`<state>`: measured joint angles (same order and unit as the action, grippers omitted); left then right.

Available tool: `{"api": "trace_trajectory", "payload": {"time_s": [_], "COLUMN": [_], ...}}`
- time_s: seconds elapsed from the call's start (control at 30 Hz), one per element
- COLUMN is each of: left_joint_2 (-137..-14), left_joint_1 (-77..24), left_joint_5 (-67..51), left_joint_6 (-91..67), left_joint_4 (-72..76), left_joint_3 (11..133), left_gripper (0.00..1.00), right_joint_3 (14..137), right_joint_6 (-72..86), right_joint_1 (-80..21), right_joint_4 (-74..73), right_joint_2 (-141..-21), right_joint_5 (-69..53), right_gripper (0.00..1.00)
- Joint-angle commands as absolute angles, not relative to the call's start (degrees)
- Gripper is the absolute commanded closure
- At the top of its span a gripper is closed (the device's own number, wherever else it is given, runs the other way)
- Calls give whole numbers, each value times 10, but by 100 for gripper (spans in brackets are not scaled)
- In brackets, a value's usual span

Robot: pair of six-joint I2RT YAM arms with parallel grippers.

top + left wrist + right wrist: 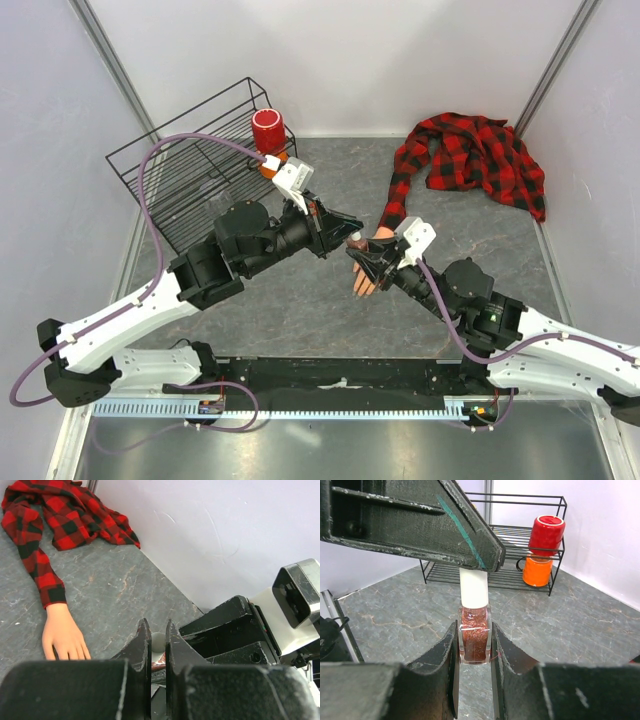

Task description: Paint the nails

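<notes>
Left gripper [350, 237]: fingers nearly together, pinching white cap [473, 587].
Polish bottle [475, 640]: red glitter fill, held off grey table [300, 310].
Right gripper [360, 252]: narrow, clamped on bottle's glass body.
Mannequin hand [62, 637]: pale peach, palm down, flat on table, partly under right gripper in top view; plaid sleeve [42, 575] runs off behind it.
Nails [360, 290]: at fingertips, too small to judge colour.

Robot lab cell — white panel walls [350, 60], grey tabletop [300, 320] (2 arms [130, 310] on rail [340, 405]).
</notes>
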<state>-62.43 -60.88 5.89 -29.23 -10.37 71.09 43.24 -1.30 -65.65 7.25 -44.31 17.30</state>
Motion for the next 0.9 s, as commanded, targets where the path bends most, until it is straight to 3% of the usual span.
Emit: {"api": "trace_trajectory", "payload": {"time_s": [0.0,0.87], "left_joint_2": [-613,-612], "left_joint_1": [-606,-606], "left_joint_5": [61,71], "left_joint_6": [-302,-237], "left_joint_4": [-90,-85], "left_joint_3": [717,744], "left_gripper": [98,98], "right_joint_3": [437,429], "right_joint_6": [-2,-2], "right_joint_1": [-649,-650], "right_joint_4": [87,64], "right_joint_2": [-436,-440], "right_joint_5": [169,182], "right_gripper": [100,100]}}
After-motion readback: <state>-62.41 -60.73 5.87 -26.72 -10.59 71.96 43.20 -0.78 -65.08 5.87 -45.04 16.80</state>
